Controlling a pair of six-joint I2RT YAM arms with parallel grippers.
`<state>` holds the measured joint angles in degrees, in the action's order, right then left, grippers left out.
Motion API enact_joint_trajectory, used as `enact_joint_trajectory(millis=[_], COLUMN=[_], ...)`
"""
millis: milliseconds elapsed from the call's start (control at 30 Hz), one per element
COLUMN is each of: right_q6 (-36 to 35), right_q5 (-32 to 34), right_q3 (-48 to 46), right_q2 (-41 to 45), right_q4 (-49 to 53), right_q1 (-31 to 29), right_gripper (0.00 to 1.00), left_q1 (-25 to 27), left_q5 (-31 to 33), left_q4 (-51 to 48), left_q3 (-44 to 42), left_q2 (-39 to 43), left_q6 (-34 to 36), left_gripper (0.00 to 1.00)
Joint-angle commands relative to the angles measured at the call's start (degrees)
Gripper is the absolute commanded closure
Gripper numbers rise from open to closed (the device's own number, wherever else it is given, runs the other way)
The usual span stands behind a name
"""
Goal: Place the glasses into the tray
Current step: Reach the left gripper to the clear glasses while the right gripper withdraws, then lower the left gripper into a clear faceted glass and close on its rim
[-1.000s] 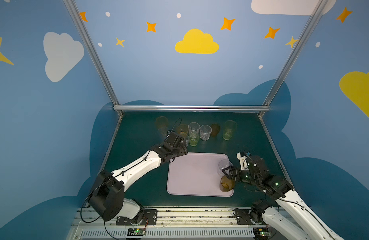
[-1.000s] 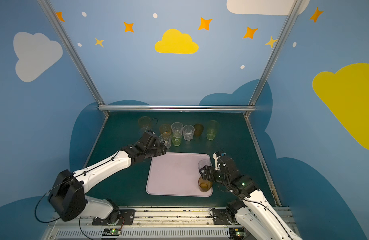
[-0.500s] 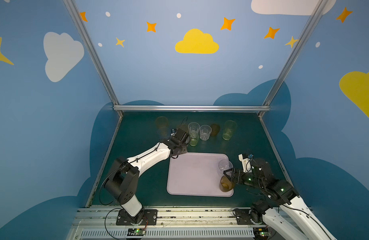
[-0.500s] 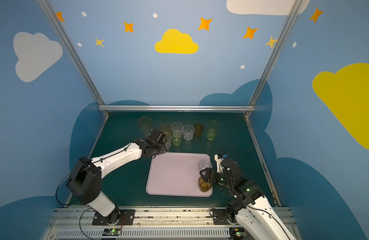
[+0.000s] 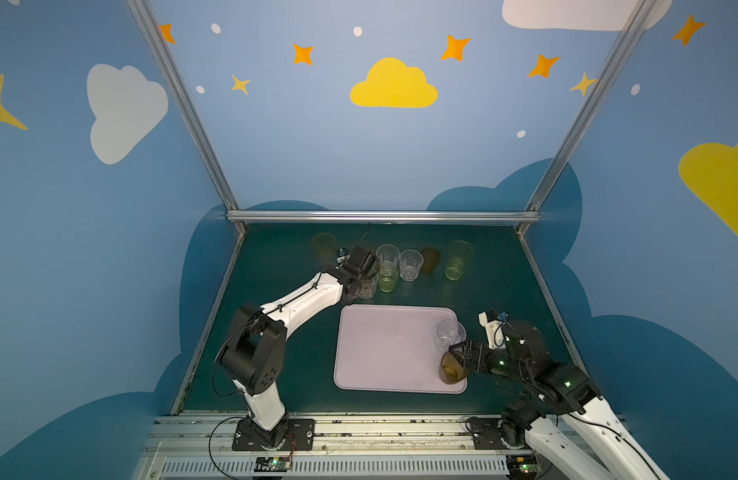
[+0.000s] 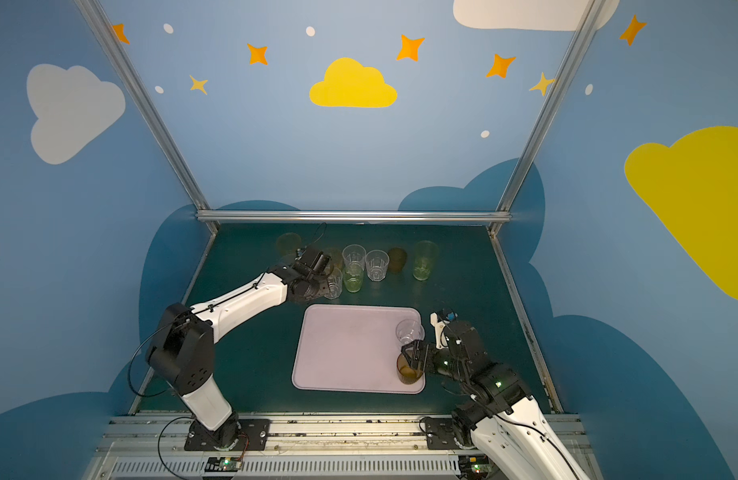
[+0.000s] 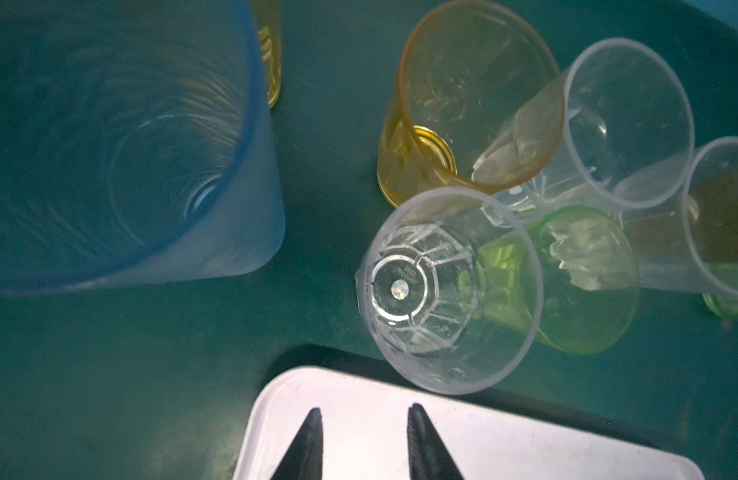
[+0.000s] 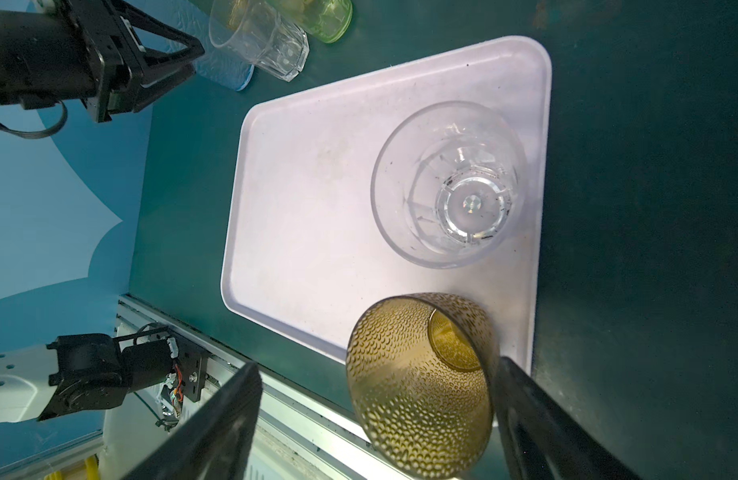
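Now the right gripper (image 8: 375, 368) stands wide astride the brown tumbler (image 8: 421, 395) on the tray (image 8: 309, 199), near right corner; left gripper (image 7: 364, 415), narrow, holds nothing

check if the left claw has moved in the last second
Yes. In both top views the left claw has shifted away from the far left corner of the tray, toward the glasses at the back.

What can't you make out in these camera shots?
- Blue glass: cut off by the left wrist view's edge; in both top views not discernible by the left arm.
- Left tool: fingers cut off by its wrist view's edge; tips hidden by its own body in both top views.
- Right tool: unclear in its wrist view whether a finger touches the brown dimpled glass.
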<state>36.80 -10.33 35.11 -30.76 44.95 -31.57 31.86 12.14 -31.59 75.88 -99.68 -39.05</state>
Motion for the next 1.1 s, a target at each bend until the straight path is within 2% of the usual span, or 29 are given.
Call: enact_joint_trajectory(millis=[0,567,1067], right_q6=[-0.7,-0.6,-0.7], right_q5=[0.7,2.0,3.5], right_q3=[-0.5,-0.6,-0.9], right_q2=[0.7,1.5,1.5], right_q4=[1.7,3.4,3.7], right_q1=[0.3,0.3,0.3], right_gripper=[0.14,0.14,0.14], left_q1=[-0.8,-2.0,-2.1], left_q5=[1.0,1.8,-1.2], left_q4=[-2.4,-2.9,-2.5], left_q3=[2.4,5.4,6.2], left_q2=[-1.4,-5.8,-5.5], left_q6=[1.7,4.3,5.0], left_gripper=[0.74,0.75,0.77])
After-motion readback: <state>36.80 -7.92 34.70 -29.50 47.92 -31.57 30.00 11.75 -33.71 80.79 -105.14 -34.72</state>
